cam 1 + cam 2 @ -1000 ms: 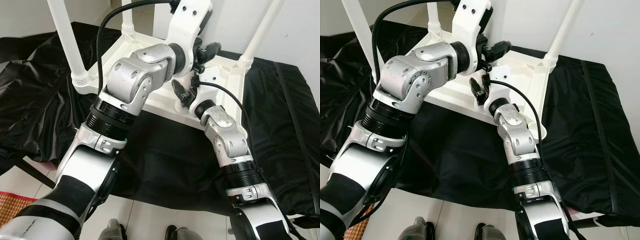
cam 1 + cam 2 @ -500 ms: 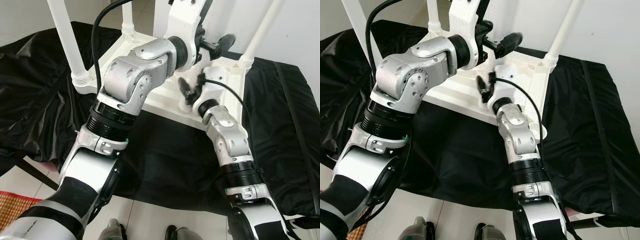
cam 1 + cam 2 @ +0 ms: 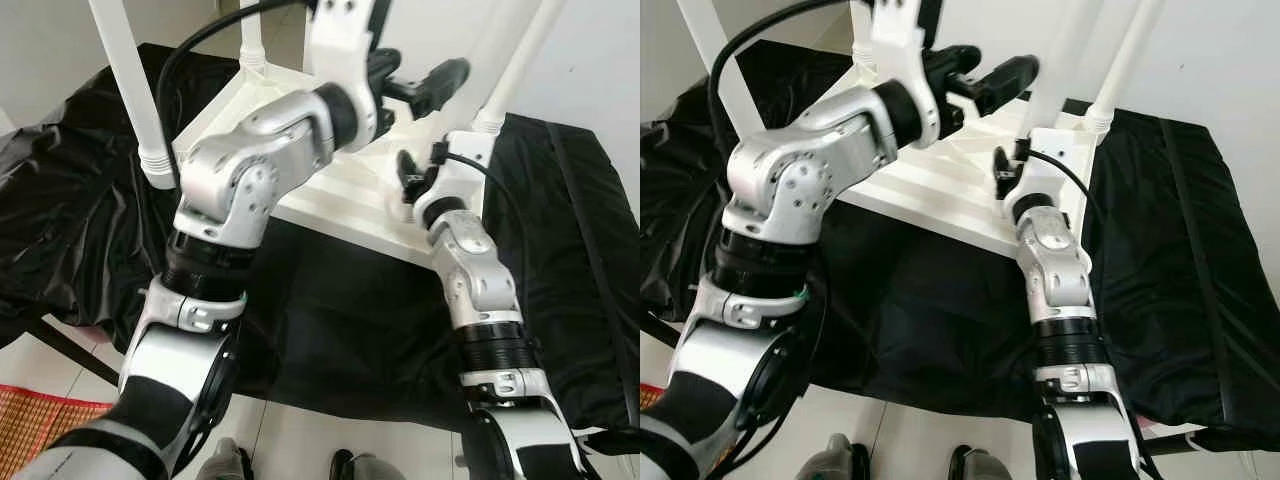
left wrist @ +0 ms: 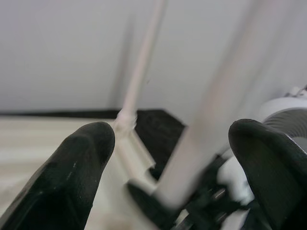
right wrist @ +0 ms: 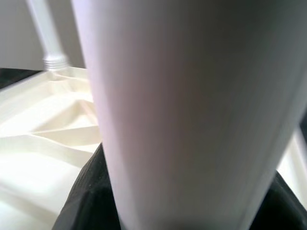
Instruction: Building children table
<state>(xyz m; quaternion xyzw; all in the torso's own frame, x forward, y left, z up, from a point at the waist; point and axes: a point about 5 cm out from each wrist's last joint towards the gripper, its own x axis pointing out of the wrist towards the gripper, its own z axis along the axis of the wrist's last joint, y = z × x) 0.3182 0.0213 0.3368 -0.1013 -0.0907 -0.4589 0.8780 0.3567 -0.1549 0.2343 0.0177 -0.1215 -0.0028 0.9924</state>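
Note:
A white children's table lies upside down on black cloth, with several white legs standing up from its corners. My right gripper is shut on the lower end of a loose white table leg, held upright over the table's right side, close to the far right corner leg. In the right wrist view this leg sits between the dark fingers. My left gripper hovers higher up, open, its fingers spread either side of the blurred leg.
Black cloth covers the low surface under the table. Tiled floor and a red mat lie in front of it. A white wall stands behind. The near left leg rises beside my left arm.
My right gripper has shifted right, toward the far right corner, and the white leg now stands upright in it. My left gripper has moved up a little and turned, beside that leg.

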